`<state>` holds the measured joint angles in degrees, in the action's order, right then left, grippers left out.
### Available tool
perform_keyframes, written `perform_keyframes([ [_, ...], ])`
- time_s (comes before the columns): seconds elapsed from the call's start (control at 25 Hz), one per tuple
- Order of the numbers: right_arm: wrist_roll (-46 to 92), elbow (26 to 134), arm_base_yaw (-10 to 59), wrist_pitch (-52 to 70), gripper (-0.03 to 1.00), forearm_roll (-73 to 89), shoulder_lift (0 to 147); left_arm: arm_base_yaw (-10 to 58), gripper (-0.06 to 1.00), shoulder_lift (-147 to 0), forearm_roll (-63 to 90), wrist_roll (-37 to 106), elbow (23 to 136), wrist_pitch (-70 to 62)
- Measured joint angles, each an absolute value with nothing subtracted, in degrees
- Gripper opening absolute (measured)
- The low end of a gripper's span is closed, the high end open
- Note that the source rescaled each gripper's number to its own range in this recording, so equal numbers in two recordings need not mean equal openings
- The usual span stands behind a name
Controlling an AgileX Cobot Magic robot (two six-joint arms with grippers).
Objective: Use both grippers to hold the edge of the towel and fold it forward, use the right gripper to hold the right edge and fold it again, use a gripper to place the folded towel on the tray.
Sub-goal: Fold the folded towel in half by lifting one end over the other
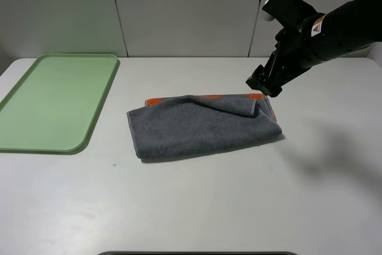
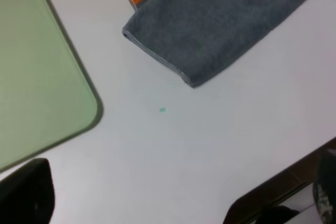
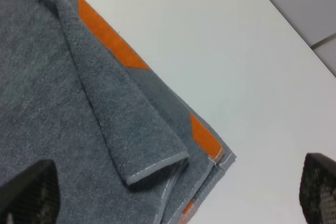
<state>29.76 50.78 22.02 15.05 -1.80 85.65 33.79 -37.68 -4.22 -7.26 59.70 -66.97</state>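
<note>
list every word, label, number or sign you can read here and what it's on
Sticker on the right arm: a small orange-red sign, print too small to read.
Grey towel, green tray, table: no text.

I am seeing the towel (image 1: 203, 126) as grey terry cloth with rough looped pile and flat-woven orange bands (image 3: 110, 40). The tray (image 1: 54, 100) is looking like smooth green plastic, faintly sheened. The table (image 1: 239, 207) is showing white, smooth, matt. The right gripper (image 1: 264, 86) is appearing matt black, its pads (image 3: 319, 184) finely dotted.
</note>
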Motion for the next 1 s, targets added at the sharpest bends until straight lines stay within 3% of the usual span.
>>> perform_keyframes([
  [0.2,28.8,50.8,22.0,14.3,1.00,-1.8,85.7,33.8,1.00,-29.3,-4.2,-7.2,55.8,-67.1],
  [0.68,28.4,50.8,22.0,14.2,1.00,-1.2,85.7,33.8,1.00,-12.2,-4.2,-8.3,30.6,-60.8],
  [1.0,28.3,50.8,22.0,14.2,1.00,-1.2,85.7,33.8,1.00,-10.2,-4.5,-7.2,28.4,-61.2],
])
